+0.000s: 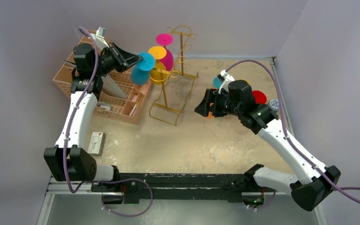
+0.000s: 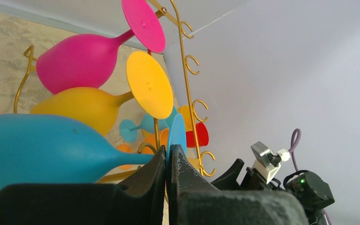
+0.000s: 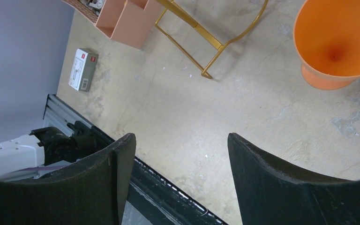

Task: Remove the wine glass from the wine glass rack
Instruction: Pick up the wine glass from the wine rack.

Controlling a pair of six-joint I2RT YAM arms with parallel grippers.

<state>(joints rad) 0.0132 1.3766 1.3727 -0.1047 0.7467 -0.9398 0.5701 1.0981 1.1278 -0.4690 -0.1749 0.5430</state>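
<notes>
Your left gripper [image 2: 168, 154] pinches the foot of the blue wine glass [image 2: 42, 150], already slid off the wine glass rack [image 3: 191, 22]; right gripper [image 3: 180, 138] spread wide, empty.

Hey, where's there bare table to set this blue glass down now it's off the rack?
Barest patch: the middle of the table, bordered by the wine glass rack, the small white box and the right end effector. Crowded: far left, with the peach organizer beside the rack, and the right side, around the orange glass.
</notes>
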